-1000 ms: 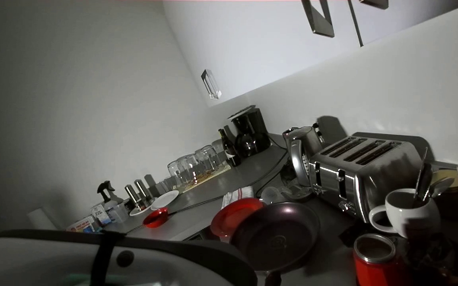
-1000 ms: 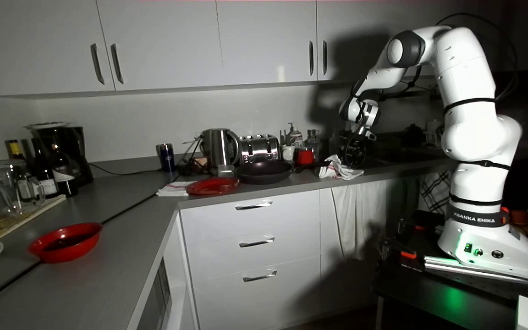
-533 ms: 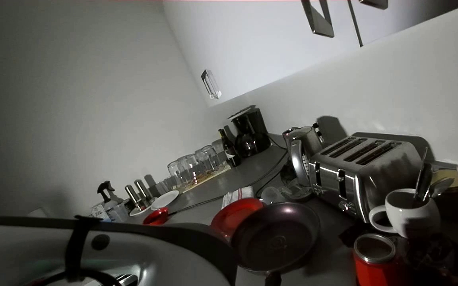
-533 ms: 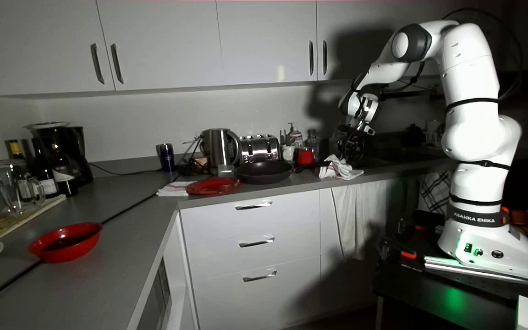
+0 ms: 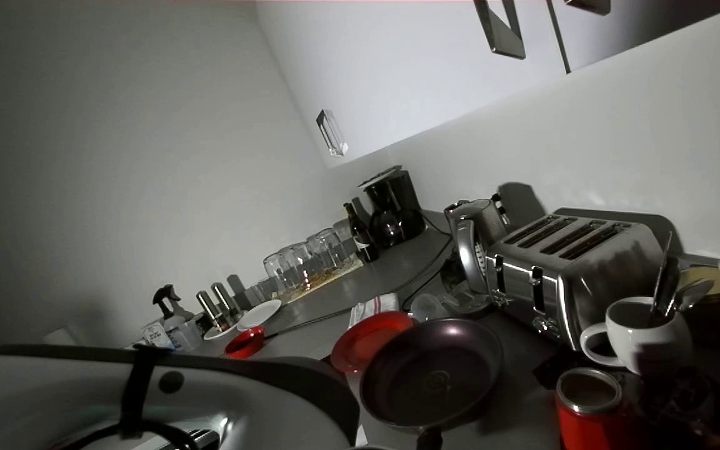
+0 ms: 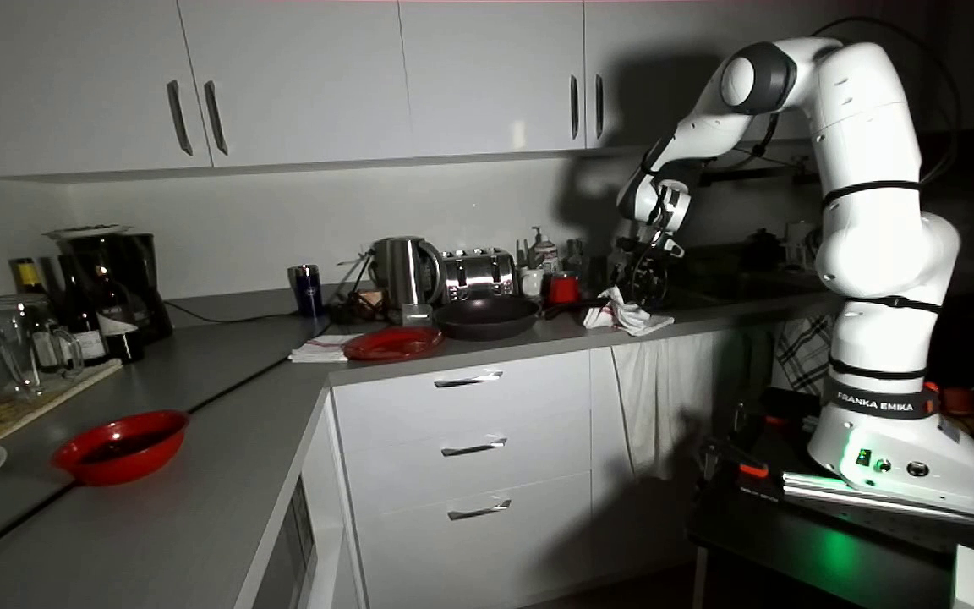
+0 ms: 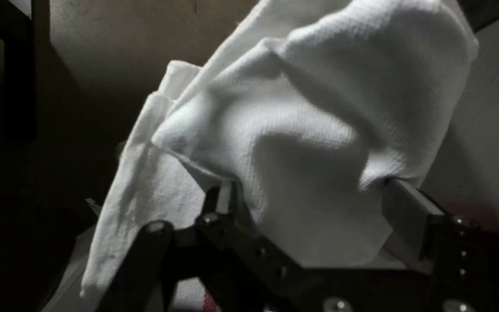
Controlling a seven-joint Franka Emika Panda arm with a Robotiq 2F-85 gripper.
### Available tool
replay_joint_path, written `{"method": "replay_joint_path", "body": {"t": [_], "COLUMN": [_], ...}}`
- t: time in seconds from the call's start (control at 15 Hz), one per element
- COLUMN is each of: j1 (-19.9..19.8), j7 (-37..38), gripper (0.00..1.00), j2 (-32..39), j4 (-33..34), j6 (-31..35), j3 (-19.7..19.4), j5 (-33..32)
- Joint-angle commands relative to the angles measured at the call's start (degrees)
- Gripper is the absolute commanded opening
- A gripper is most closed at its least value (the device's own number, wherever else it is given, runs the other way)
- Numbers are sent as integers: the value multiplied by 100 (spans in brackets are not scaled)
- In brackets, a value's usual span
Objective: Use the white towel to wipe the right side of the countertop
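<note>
Though apart, fingertips (image 7: 405, 210) against towel (image 7: 306, 117)

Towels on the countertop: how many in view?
2: a folded towel beside the red plate; a crumpled white towel at the gripper. Others may be hidden behind items.

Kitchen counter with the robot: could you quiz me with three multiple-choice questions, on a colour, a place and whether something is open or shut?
1. What colour is the bowl? A) blue B) white C) red
2. Where does the crumpled white towel lie? A) in the bowl B) on the countertop C) over the toaster
3. How does the gripper stand? A) open B) shut C) hidden from every view

1 C: it shows red in both exterior views.
2 B: an exterior view shows it resting there.
3 A: in the wrist view, its fingers stand apart, with towel visible between them.
</note>
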Motion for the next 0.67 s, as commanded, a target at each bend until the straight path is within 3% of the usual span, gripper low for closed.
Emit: {"method": "replay_joint_path", "body": {"t": [0.0, 0.27, 0.33, 0.47, 0.6], "j1": [22, 37, 32, 14, 4], "j7": [-79, -62, -52, -38, -40], "gripper": [100, 100, 75, 68, 53], "j2": [-73, -85, -48, 20, 53], "j4": [-143, -163, -142, -100, -92], "j6": [105, 212, 211, 156, 154], "j3": [-16, -31, -28, -21, -18], "j5": [-125, -279, -315, -376, -410]}}
